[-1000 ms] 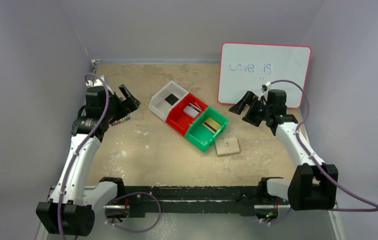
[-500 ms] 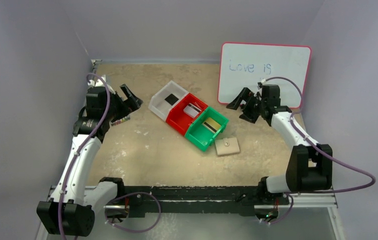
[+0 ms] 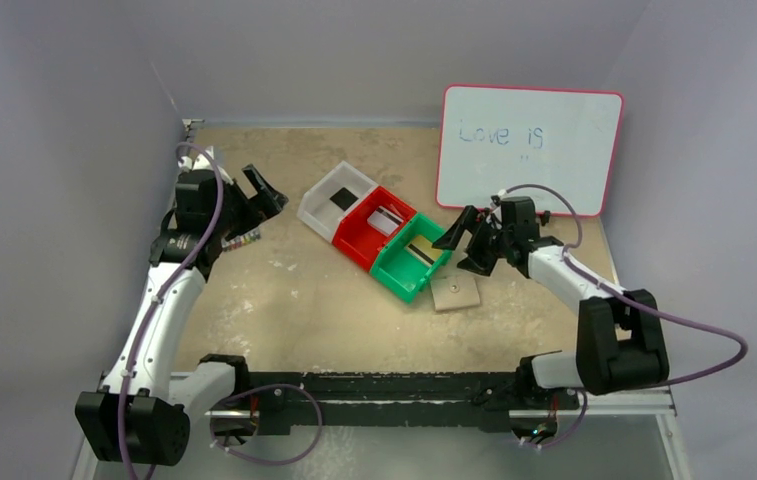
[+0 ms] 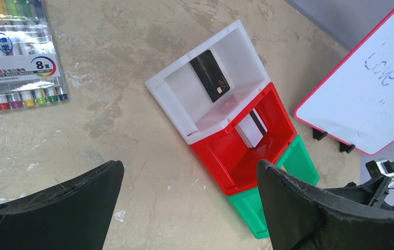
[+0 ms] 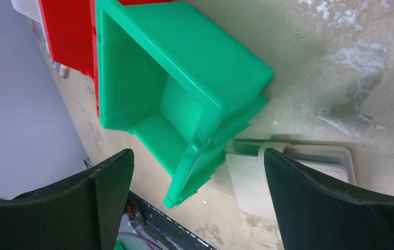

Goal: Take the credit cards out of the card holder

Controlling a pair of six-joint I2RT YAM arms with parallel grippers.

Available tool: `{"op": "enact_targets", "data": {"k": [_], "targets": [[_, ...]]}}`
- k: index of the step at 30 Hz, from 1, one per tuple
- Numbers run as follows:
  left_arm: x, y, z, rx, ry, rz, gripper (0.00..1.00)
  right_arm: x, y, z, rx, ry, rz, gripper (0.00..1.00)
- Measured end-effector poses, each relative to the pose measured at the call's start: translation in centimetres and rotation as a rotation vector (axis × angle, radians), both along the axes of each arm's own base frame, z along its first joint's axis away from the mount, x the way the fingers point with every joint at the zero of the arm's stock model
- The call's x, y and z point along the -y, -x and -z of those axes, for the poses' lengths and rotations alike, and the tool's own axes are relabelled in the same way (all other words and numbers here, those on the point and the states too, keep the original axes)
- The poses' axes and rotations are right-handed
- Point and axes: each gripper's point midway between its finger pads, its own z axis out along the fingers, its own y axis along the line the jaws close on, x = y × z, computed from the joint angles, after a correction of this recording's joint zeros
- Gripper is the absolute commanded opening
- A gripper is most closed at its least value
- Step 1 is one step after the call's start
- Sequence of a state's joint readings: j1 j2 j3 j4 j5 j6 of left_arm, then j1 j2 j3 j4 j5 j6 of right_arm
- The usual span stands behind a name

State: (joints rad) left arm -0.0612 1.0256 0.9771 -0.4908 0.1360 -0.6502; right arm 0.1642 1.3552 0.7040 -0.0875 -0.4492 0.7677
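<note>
The beige card holder [image 3: 454, 291] lies closed on the table just near the green bin [image 3: 412, 262]. A black credit card [image 3: 342, 198] lies in the white bin [image 3: 325, 210], a silver-grey one [image 3: 386, 218] in the red bin [image 3: 367, 240], and a gold one with a dark stripe [image 3: 421, 250] in the green bin. My right gripper [image 3: 462, 247] hangs open over the green bin's right corner and the holder's far edge. Its wrist view shows the green bin [image 5: 184, 78] and the card holder [image 5: 246, 179] between its open jaws [image 5: 199, 156]. My left gripper [image 3: 259, 195] hovers open left of the bins.
A pack of coloured markers [image 4: 12, 57] lies at the table's left by my left gripper. A pink-framed whiteboard [image 3: 529, 148] stands at the back right. Grey walls close in both sides, and the arm bases and rail [image 3: 384, 395] run along the near edge.
My right arm has swung left and nearer, from in front of the whiteboard to above the green bin and card holder. The left arm has barely shifted. Both grippers stayed open.
</note>
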Motion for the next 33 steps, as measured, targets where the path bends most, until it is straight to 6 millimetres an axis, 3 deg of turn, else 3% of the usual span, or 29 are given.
{"op": "enact_targets", "data": {"k": [6,13,21,26,33], "targets": [[0.0,0.0,0.3,-0.005,-0.001,-0.001,1.0,-0.4,-1.3,0.4,-0.003,-0.013,0.003,0.96],[-0.1,0.1,0.5,-0.012,-0.009,0.002,1.0,-0.5,-4.8,0.1,0.024,0.03,-0.008,0.96],[-1.9,-0.4,1.9,-0.067,-0.116,-0.039,1.0,-0.1,-7.6,-0.2,0.062,0.092,-0.022,0.97],[-2.2,-3.8,2.3,-0.095,-0.163,-0.034,1.0,-0.2,-8.4,-0.4,0.073,0.105,-0.045,0.97],[-0.5,-11.4,4.5,-0.1,-0.128,0.028,1.0,0.1,-9.5,-1.5,0.084,0.153,-0.069,0.98]]}}
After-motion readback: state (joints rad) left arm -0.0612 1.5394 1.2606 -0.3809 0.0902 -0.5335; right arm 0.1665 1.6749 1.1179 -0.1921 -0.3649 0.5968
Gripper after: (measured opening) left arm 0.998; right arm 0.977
